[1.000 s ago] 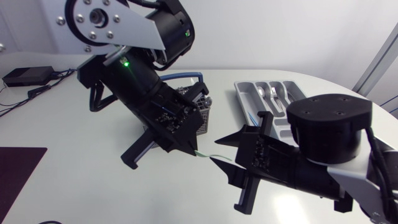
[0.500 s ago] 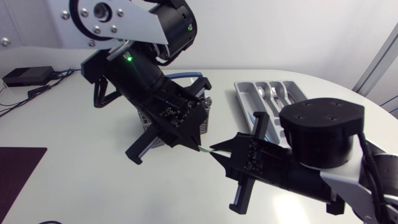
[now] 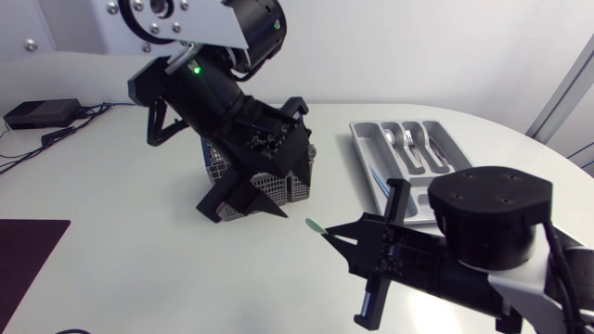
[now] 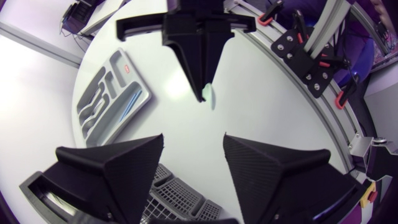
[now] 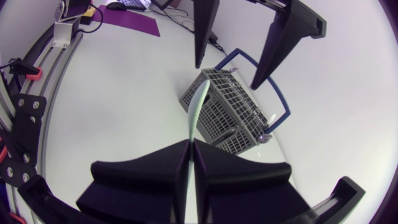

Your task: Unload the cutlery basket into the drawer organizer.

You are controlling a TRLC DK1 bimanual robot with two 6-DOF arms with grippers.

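My right hand (image 3: 327, 232) is pressed together partway along a pale green utensil (image 3: 313, 225). Only the utensil's head juts out ahead of the fingers, toward the cutlery basket (image 3: 295, 184) at about 11 o'clock from that hand. My left hand (image 3: 243, 206) hangs spread over the basket, pinching nothing. The drawer organizer (image 3: 360, 139) lies at about 1 o'clock from my right hand, close to the tabletop's (image 3: 111, 186) far right rim, with cutlery already in some compartments.

Because I grip the utensil just behind its head, I judge that a quick swing could make it pivot or slip out. As I turn toward the organizer, the protruding tip could sweep into my left hand or the basket's blue handle (image 5: 273, 93). An overshoot would carry it past the organizer and toward the rim. The best room for the move is the strip of tabletop between basket and organizer, at 12 o'clock.
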